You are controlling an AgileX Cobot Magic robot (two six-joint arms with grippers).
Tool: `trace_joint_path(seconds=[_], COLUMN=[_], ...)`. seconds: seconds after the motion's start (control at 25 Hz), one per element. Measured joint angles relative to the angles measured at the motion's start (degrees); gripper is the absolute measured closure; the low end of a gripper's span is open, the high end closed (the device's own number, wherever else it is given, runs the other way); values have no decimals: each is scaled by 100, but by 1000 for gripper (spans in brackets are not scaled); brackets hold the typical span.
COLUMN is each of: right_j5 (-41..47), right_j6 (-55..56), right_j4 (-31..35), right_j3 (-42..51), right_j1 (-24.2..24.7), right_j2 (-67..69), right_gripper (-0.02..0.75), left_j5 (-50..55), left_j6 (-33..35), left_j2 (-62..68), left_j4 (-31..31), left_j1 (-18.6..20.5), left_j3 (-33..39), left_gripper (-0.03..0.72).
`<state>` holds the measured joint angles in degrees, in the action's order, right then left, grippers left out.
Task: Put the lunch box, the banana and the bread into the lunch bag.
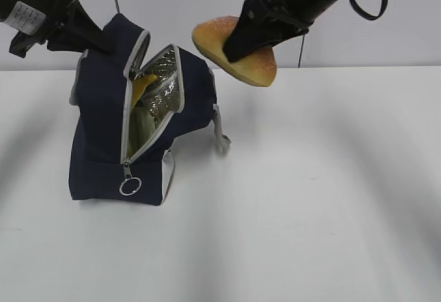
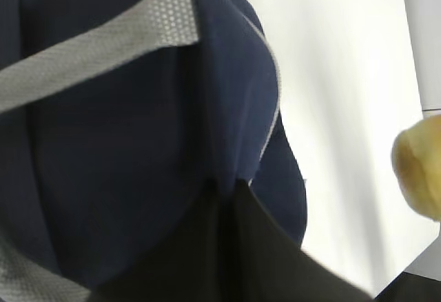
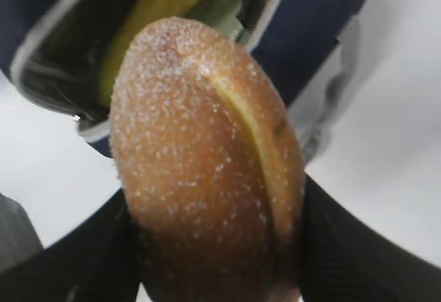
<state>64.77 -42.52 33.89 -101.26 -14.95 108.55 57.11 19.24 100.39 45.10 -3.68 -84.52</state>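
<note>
The tall navy-blue fabric lunch bag [image 1: 103, 143] stands on the white table [image 1: 310, 198], one top corner pinched by the left tool [image 1: 93, 40]. Yellow banana [image 1: 141, 85] and sage-green lunch box [image 1: 141, 126] sit inside. The right tool [image 1: 251, 43] clamps the golden-brown oval bread roll [image 1: 238, 50] in the air just beside the mouth. That opening's narrow: the roll could snag the zipper edge, tipping the bag.

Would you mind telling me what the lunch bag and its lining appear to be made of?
The lunch bag looks like matte navy woven fabric, soft enough to sag and fold. Its lining looks like crinkled silver foil, judging by the shiny wrinkled reflections, probably an insulating layer.
</note>
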Motion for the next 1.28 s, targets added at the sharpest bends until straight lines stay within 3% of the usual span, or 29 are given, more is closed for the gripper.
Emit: trace_joint_path(seconds=[0.4,1.0,1.12,1.28], right_j5=[-970,-1471,-1460,-1336], right_j6=[8,515,540,540], right_j4=[1013,1519,1360,905], right_j3=[0,-900,-1215,-1400], right_j1=[-723,-946,-1205,-1324], right_j2=[634,1912,2074,2246], right_gripper=[312,295,244,102], left_j5=[-7,12,12,12], left_j6=[0,0,0,0], left_j2=[0,0,0,0], left_j4=[47,70,63,45], left_j1=[0,0,0,0], left_j3=[0,0,0,0], left_gripper=[691,691,691,691])
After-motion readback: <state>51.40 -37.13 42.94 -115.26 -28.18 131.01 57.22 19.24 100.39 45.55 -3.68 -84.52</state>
